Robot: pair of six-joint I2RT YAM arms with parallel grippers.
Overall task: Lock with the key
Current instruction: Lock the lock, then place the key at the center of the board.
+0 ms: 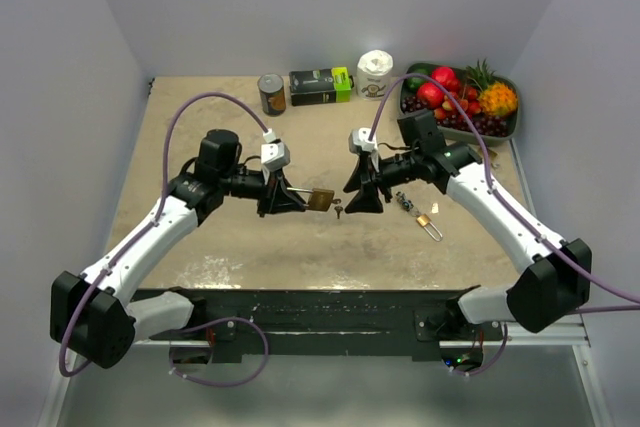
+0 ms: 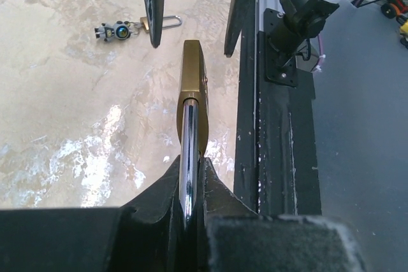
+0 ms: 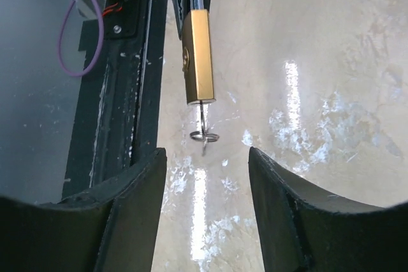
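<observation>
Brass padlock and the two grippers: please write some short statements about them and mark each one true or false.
1. The left gripper is shut on the steel shackle of the brass padlock. True.
2. The right gripper is clamped on the small metal key. False: its jaws stand open, one on each side of the key, not touching it.
3. The key sits in the bottom of the brass padlock. True.
4. No other padlock is in view. False: a second small padlock lies on the marbled beige table.
</observation>
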